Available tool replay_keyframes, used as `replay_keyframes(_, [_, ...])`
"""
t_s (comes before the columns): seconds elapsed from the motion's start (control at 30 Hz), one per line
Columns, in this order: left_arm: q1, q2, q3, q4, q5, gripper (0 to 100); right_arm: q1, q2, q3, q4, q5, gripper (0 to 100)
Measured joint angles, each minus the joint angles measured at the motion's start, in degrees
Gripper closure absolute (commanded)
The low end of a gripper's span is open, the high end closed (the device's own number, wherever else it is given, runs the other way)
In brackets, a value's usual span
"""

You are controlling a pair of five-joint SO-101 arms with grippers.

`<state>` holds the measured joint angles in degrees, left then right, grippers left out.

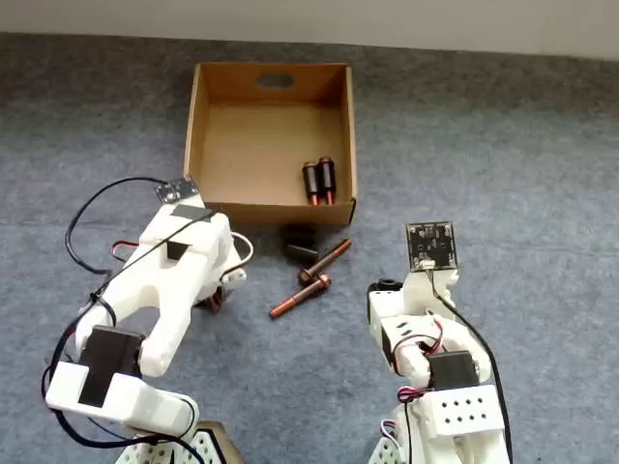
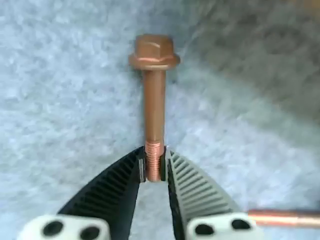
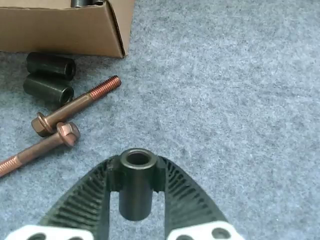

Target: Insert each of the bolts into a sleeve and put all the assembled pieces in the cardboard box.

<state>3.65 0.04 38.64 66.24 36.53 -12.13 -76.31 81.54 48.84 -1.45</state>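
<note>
The step in hand looks like the joining of a third pair. The left pincer (image 2: 154, 167) is clamped on the threaded end of a bolt (image 2: 154, 100), whose flanged head points away from it. The right pincer (image 3: 135, 170) is clamped around a sleeve (image 3: 135, 200), whose open bore faces outward. Next, the two arms must probably meet and line the shank up with that bore, though the grip on the threads may get in the way. The left arm (image 1: 174, 280) bends low over the bench (image 1: 503, 145) just beside the cardboard box (image 1: 198, 135). The right arm (image 1: 426, 338) sits well apart from it, across from the loose parts. Two assembled pieces (image 1: 319, 181) lie in the box's near corner. Two loose sleeves (image 3: 49, 77) and two loose bolts (image 3: 75, 106) wait just outside its front wall.
</note>
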Motion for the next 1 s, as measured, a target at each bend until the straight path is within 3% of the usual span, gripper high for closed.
replay_keyframes(0.2, [-0.2,0.1,0.1,6.4,-13.9,99,0.0,0.0,0.0,0.0,0.0,99.1])
replay_keyframes(0.47, [2.6,0.1,0.2,7.1,-42.4,99,0.0,0.0,0.0,0.0,0.0,99.1])
replay_keyframes(0.6, [6.2,0.1,0.2,6.6,-43.9,97,0.0,0.0,0.0,0.0,0.0,99.1])
replay_keyframes(0.77, [6.9,0.1,0.2,5.3,-42.4,84,0.0,0.0,0.0,0.0,0.0,99.1])
replay_keyframes(1.0, [7.0,0.2,-4.5,5.0,-41.1,83,0.0,0.0,0.0,0.0,0.0,99.1])
